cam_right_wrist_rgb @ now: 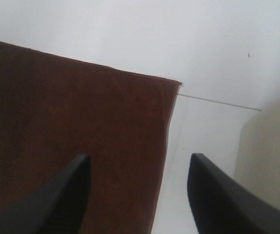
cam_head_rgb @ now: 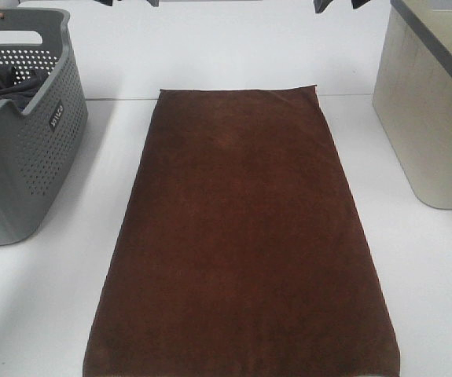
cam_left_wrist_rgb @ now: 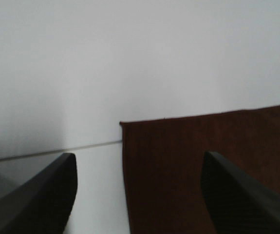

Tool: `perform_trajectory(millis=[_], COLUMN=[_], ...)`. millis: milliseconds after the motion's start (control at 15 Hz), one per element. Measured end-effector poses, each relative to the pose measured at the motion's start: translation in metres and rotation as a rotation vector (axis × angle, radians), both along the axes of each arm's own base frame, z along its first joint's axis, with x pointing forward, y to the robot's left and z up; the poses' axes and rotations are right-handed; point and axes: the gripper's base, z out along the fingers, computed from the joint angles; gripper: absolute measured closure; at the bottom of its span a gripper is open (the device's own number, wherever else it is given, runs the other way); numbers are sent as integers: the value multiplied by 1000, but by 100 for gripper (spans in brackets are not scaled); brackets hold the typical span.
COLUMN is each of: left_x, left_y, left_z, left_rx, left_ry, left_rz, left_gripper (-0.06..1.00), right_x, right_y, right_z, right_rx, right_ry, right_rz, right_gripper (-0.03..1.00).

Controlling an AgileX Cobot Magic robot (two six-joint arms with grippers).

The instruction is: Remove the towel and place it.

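With the left gripper [cam_left_wrist_rgb: 137, 195] and right gripper [cam_right_wrist_rgb: 139, 195] both spread wide and empty above the flat towel's [cam_head_rgb: 241, 236] far corners, a shallow pinch risked closing on bare table [cam_head_rgb: 45, 314].

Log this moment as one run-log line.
towel: flat on table, unheld | left gripper: open above far-left corner | right gripper: open above far-right corner | grey basket: left | beige bin: right

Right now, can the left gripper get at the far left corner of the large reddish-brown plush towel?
Probably yes: the left gripper is open above the corner of the towel, which lies flat with nothing on it.
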Motion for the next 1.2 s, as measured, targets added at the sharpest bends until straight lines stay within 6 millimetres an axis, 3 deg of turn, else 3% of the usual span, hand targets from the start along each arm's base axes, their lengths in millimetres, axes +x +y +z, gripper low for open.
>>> perform_trajectory(millis=[200, 267, 467, 533, 667, 800, 1000, 1200], left_x=[-31, -48, -63, -63, -85, -113, -165, -233], left_y=[11, 17, 22, 22, 29, 38, 56, 78], left_z=[24, 41, 71, 71, 108, 127, 111, 86], left_rx=[92, 124, 112, 112, 102, 123, 170, 205], left_ry=[184, 255, 208, 208, 138, 132, 259, 376], left_rz=[-3, 1, -4, -4, -24, -46, -59, -65], left_gripper=[26, 26, 26, 26, 26, 26, 26, 26], right_x=[-31, -44, -56, -56, -84, -116, -170, -227], right_y=[-8, -11, -15, -15, -23, -32, -47, -63], right_z=[37, 44, 42, 42, 52, 57, 59, 39], right_rx=[-10, -27, -40, -40, -57, -64, -74, -93], right_ry=[78, 143, 183, 183, 204, 232, 266, 337], right_rz=[3, 4, 3, 3, 0, 0, 0, 0], right_gripper=[40, 40, 40, 40, 40, 40, 40, 40])
